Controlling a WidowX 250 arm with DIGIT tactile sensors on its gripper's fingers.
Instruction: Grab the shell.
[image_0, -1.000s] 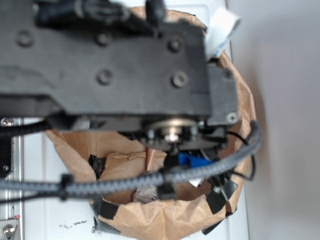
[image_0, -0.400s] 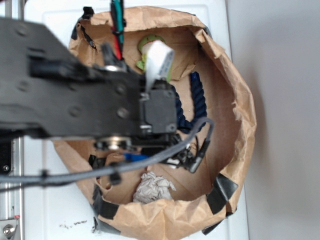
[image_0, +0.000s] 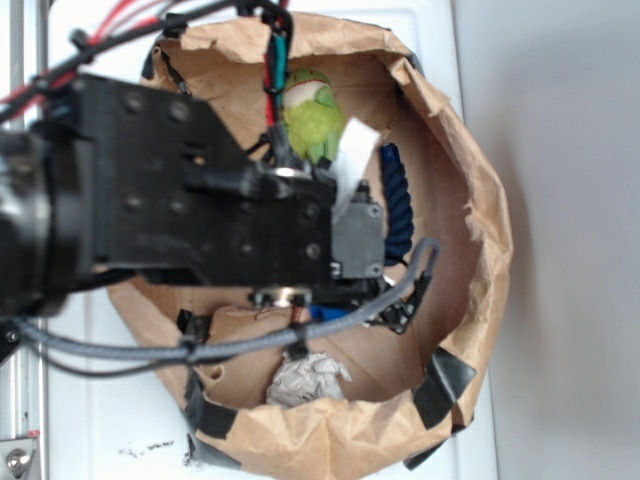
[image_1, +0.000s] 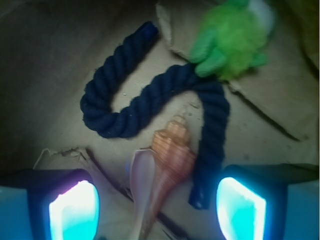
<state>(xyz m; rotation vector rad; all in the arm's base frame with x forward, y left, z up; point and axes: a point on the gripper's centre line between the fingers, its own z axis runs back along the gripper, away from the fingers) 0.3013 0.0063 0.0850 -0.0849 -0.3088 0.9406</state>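
Step in hand: I judge I am lining up over the shell (image_1: 162, 172) before lowering to grip it
How to do it well: I would drop straight down with the fingers (image_1: 74, 209) straddling the ribbed body, close across its widest part rather than the thin tail, and keep the right-hand finger clear of the rope (image_1: 150, 100)
End effector: spread wide (image_1: 157, 207), nothing between its 2 glowing pads, each showing at a bottom corner of the wrist view
Shell position: it lies on the floor of the paper bag (image_0: 470, 200), spire pointing up in the wrist view, pale opening on its left side, tail running off the lower edge
Shell vs end effector: between the 2 pads, roughly centred, and apart from both
Neighbours: the rope's end runs along the shell's right flank, just beside it; the green plush toy (image_1: 227, 42) sits well apart, top right
Risk: I think the right pad could trap the rope together with the shell
Exterior view: my arm (image_0: 200, 200) hides the shell; a paper wad (image_0: 308, 380) lies near the bag's lower rim
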